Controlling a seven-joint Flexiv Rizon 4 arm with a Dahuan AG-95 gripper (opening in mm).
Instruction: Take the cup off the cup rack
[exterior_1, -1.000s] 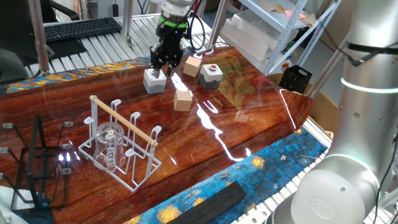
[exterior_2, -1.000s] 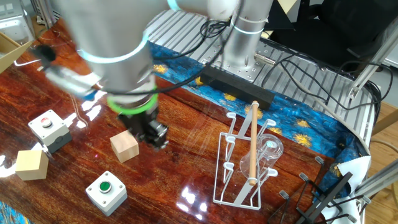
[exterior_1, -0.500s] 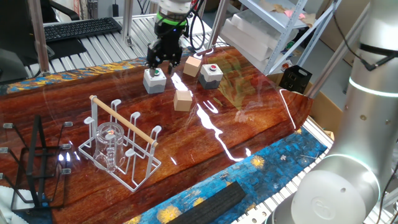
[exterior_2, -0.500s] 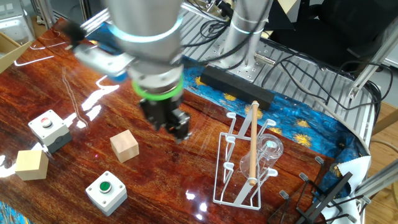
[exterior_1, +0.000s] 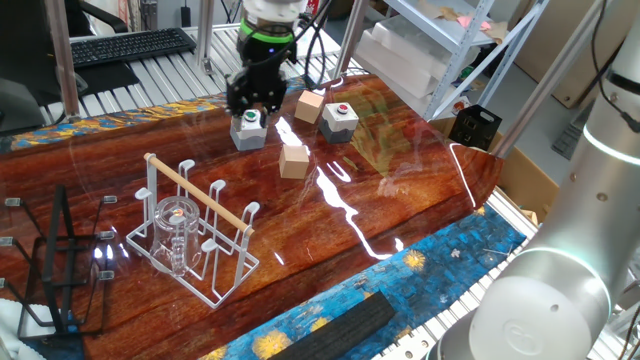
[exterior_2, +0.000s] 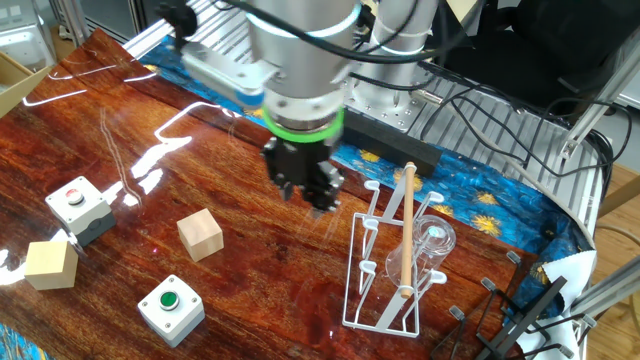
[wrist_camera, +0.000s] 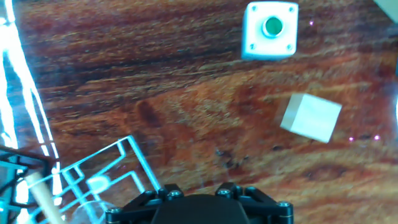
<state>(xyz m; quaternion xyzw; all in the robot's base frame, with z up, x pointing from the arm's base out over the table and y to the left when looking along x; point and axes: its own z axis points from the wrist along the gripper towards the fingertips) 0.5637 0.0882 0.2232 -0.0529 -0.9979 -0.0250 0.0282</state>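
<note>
Your gripper hangs above the tabletop, pointing down, and it holds nothing. Its fingers are partly apart in the other fixed view, but how wide I cannot tell exactly, because the hand view shows only the black body at the bottom edge.

Take the cup rack as your landmark. The gripper is near its end, on the side away from the cup, and clearly higher than the light wooden rod. The cup is a clear glass mug hanging upside down on a peg of the white wire rack, just beside the rod. Farther from the rack lie two wooden cubes, a green button box and a red button box; they are well apart from your path.

I judge that the step in hand is the approach. Stay above the rod until you are over the cup, and come down on the cup's side of the rod. Open the fingers wider than the glass wall before you descend. The glass is hard to see and probably slippery, so close gently and lift straight up, so that the handle does not catch a peg.
</note>
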